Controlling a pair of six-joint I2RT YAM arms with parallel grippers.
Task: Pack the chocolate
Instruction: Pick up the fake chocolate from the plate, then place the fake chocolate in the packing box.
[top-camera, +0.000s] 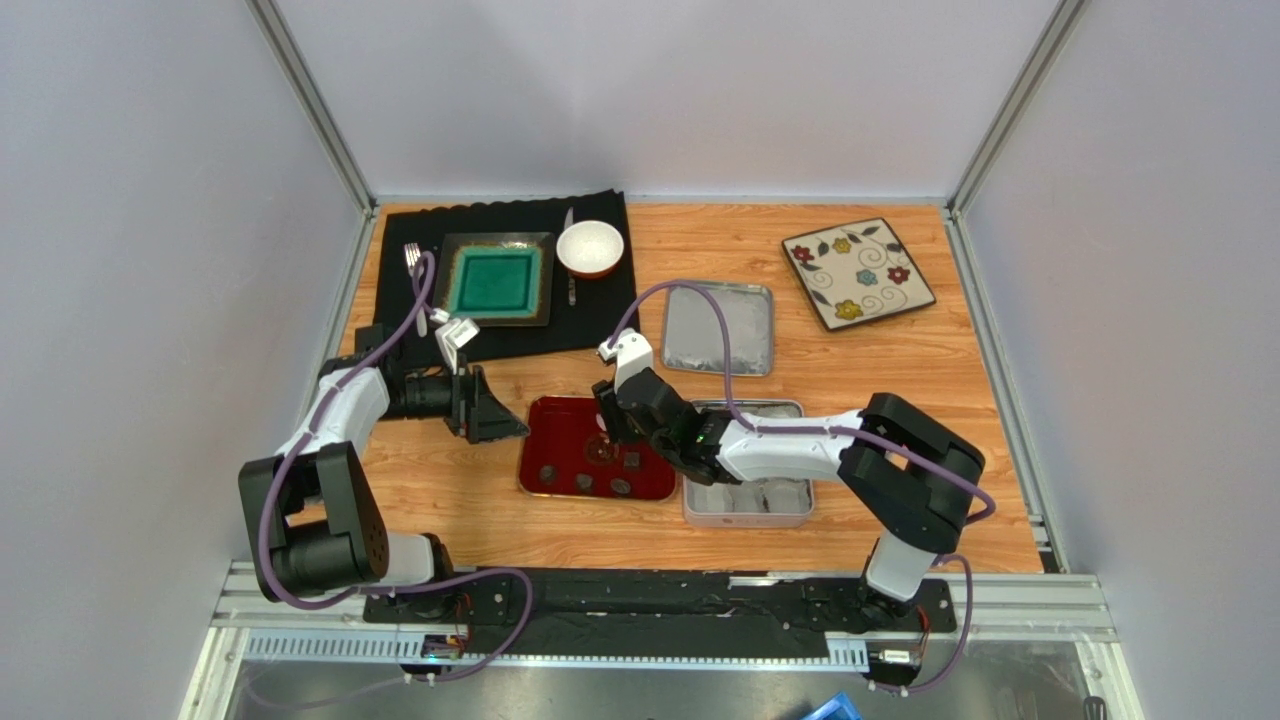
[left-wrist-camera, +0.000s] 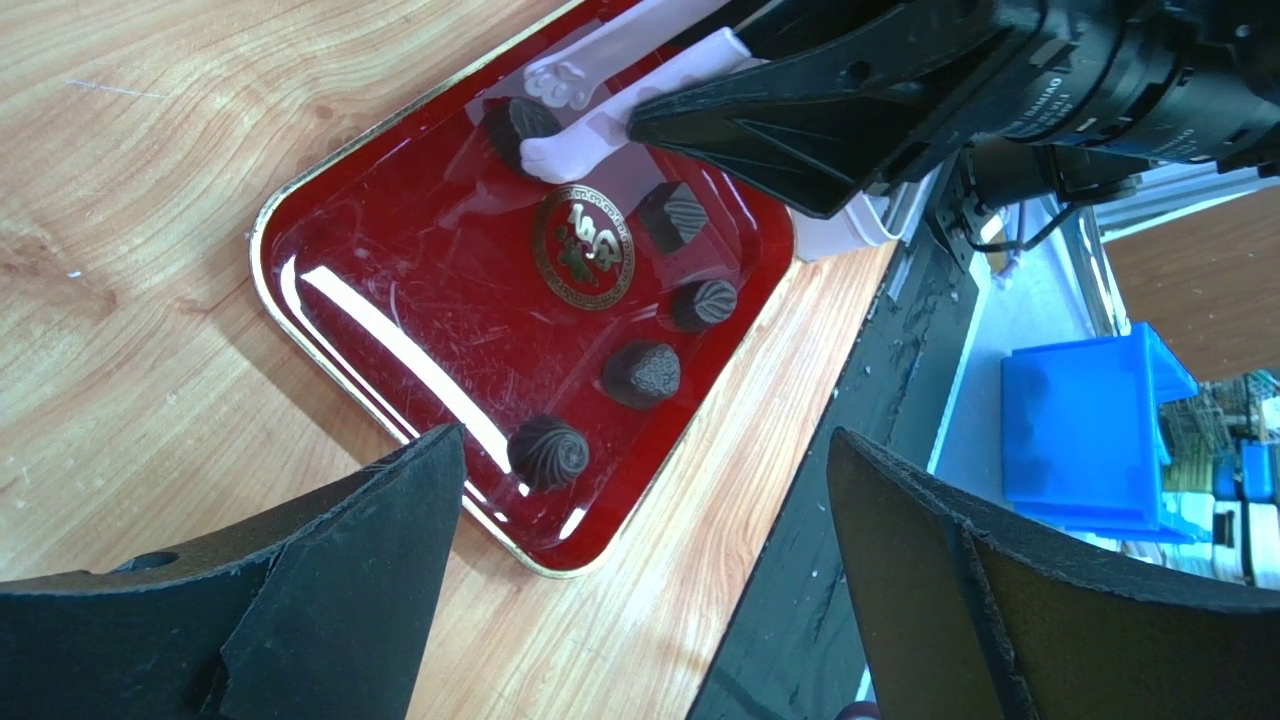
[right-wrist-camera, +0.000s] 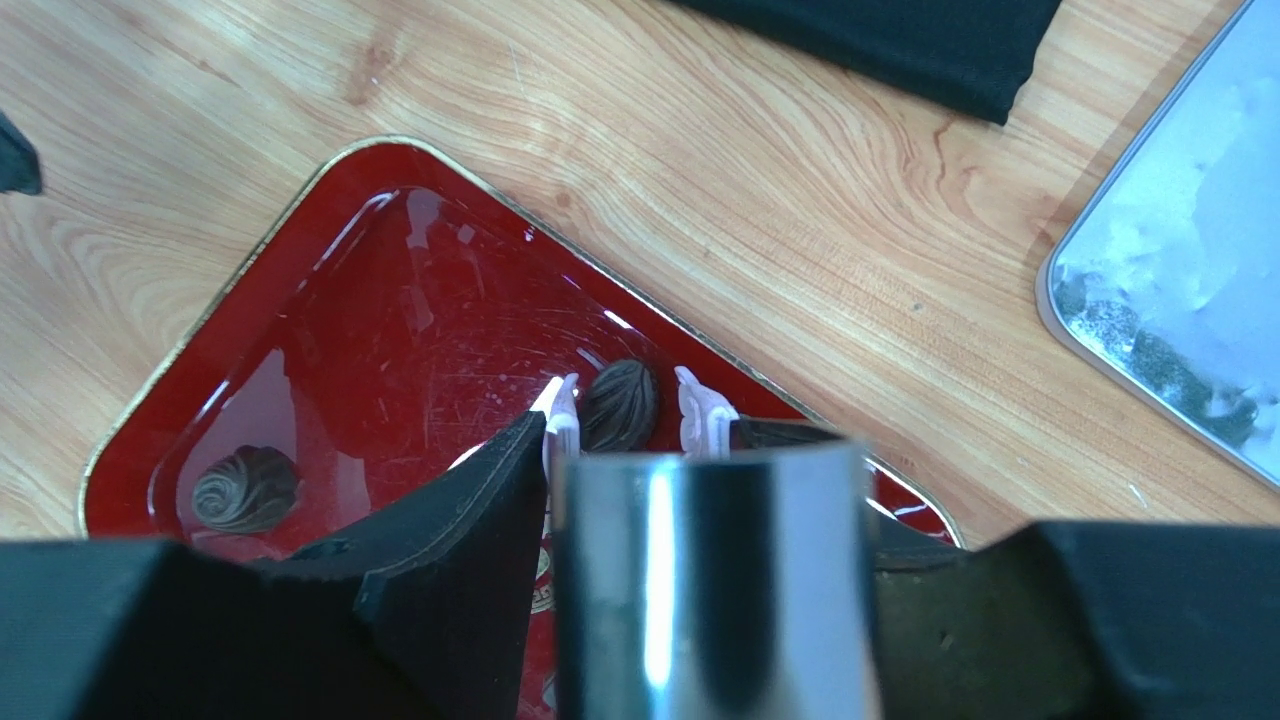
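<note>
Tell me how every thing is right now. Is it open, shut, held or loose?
Left gripper: jaws wide open, holding nothing.
Right gripper: jaws on either side of one chocolate; cannot tell if they pinch it.
Other chocolates: loose on the red tray.
Tin: open.
Lid: off, lying flat behind the tin.
White bowl: upright.

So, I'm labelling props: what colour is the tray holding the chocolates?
The tray is glossy dark red with a gold rim; left wrist view shows it best.
</note>
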